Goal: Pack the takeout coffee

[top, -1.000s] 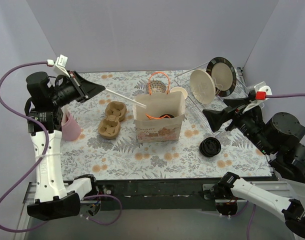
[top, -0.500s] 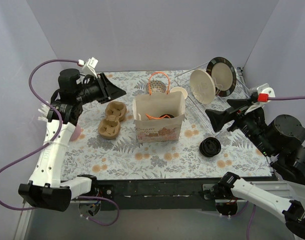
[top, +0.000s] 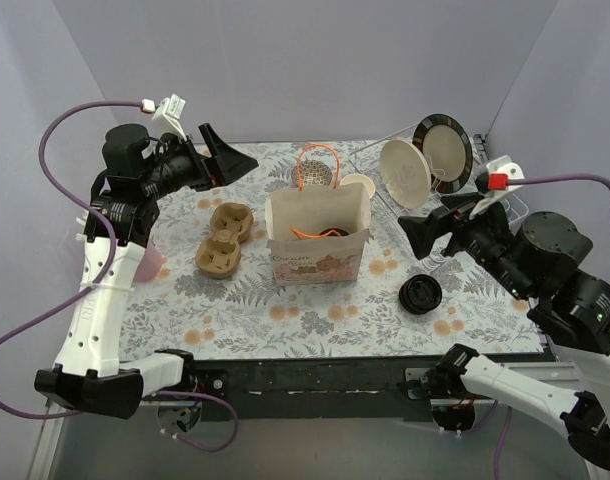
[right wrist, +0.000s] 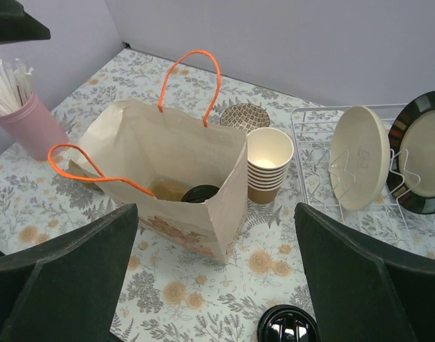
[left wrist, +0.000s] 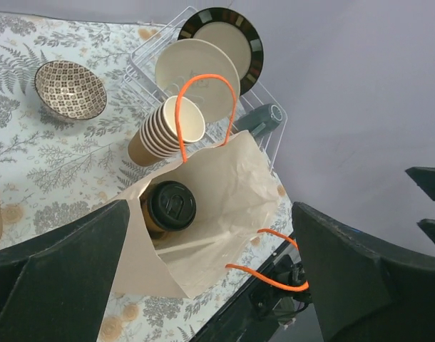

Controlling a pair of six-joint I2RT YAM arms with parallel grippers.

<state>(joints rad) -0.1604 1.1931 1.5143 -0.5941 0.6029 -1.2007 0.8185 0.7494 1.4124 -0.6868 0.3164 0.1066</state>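
Bright, even light – soft shadows, pics sharp

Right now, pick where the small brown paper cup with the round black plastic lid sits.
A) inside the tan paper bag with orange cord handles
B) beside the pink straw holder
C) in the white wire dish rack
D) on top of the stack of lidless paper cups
A: the left wrist view looks down into the open paper bag and shows the lidded cup standing upright on its floor.
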